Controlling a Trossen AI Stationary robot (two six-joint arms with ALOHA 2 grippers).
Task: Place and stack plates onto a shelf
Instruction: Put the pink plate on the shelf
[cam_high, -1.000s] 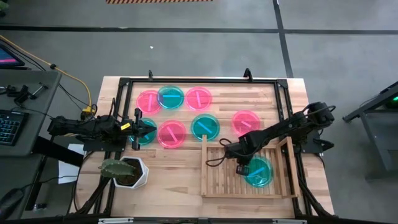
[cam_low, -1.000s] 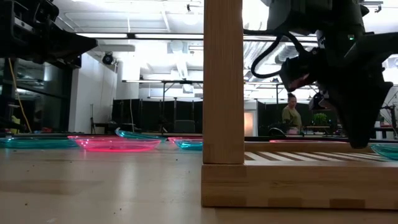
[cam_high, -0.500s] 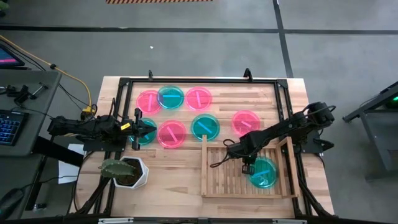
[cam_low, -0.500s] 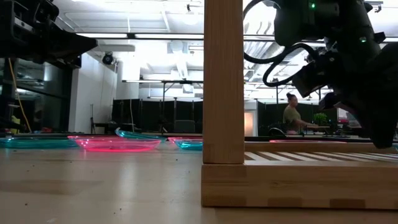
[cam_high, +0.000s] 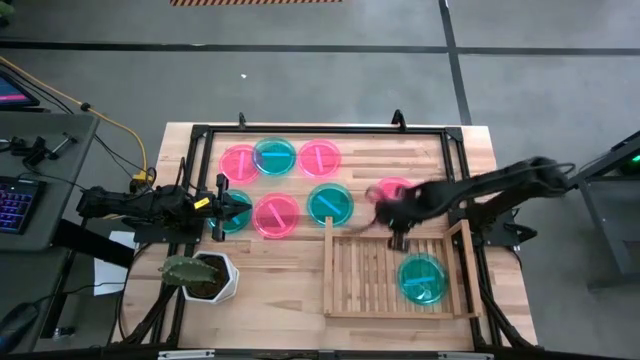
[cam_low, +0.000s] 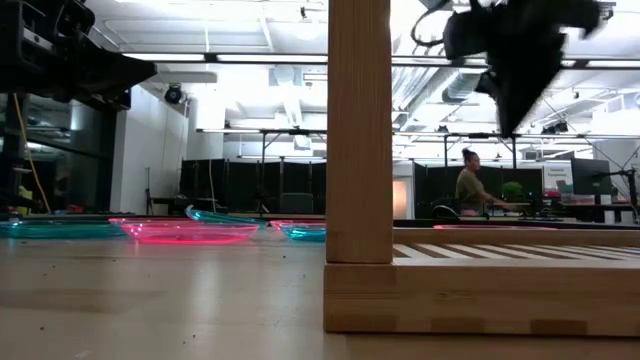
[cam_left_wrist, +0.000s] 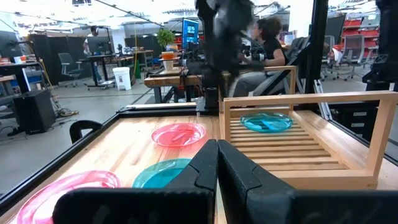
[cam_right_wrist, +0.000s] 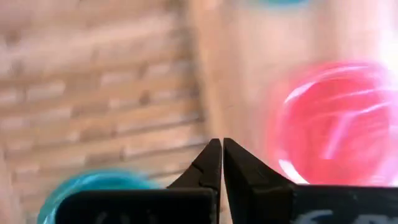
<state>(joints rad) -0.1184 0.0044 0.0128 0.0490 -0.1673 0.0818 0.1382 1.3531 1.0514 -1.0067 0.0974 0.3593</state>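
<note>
One teal plate (cam_high: 422, 278) lies flat on the slats of the light-wood shelf (cam_high: 360, 275) at the near right; it also shows in the left wrist view (cam_left_wrist: 266, 122). Three teal plates (cam_high: 329, 203) and several pink plates (cam_high: 276, 215) lie on the table. My right gripper (cam_high: 399, 240) is shut and empty, raised over the shelf's far rim near a pink plate (cam_right_wrist: 339, 118). My left gripper (cam_high: 235, 208) is shut and empty, held above a teal plate (cam_left_wrist: 165, 173) at the table's left.
A white hexagonal plant pot (cam_high: 205, 275) stands at the near left. A black frame (cam_high: 320, 128) runs round the table's edges. The shelf's wooden post (cam_low: 358, 130) fills the middle of the low view. People (cam_low: 468, 190) are in the room behind.
My right gripper has risen from the teal plate on the shelf and gone toward the table's far edge, to the shelf's far rim. The teal plate stays flat on the slats.
</note>
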